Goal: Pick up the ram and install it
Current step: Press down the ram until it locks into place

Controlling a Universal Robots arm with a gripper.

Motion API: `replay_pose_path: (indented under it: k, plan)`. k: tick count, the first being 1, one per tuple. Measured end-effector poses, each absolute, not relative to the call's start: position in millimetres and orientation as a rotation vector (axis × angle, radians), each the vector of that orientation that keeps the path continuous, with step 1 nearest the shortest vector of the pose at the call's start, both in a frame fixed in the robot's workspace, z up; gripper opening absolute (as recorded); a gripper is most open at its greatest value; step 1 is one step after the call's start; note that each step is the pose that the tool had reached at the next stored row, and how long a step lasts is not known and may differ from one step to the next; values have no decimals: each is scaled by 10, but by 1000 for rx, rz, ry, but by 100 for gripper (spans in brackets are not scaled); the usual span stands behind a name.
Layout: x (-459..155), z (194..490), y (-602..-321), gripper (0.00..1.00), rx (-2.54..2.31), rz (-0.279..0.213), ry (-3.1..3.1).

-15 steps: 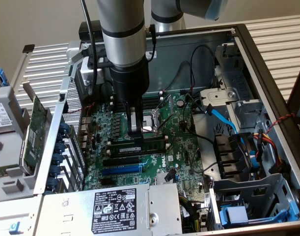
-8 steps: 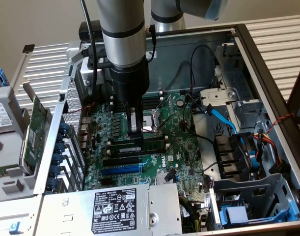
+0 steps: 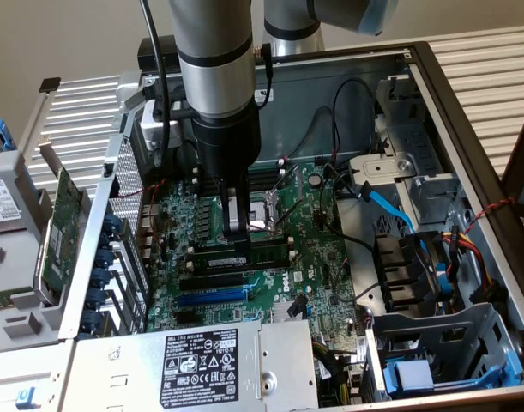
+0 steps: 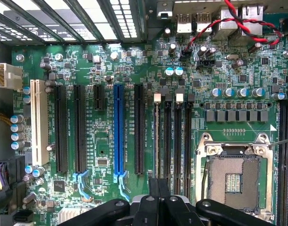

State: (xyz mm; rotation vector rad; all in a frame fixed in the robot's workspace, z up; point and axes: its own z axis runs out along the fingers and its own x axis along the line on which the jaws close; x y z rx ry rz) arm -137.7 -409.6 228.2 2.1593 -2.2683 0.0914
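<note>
With its jaws closed, the end effector (image 3: 236,230) hangs over the ram (image 3: 253,254) beside the CPU socket (image 3: 268,215); the ram looks light, stiff and fragile, best held by its long edges.

The ram (image 3: 244,255) apparently lies in a motherboard (image 3: 322,266) slot.

Computer repair bench: opened PC case (image 3: 467,129)
</note>
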Motion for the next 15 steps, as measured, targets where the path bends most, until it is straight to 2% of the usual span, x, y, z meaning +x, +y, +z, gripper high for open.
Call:
replay_pose_path:
  k: [15]
  plan:
    - [-1377,2281,-4096,11,2161,88,-2271]
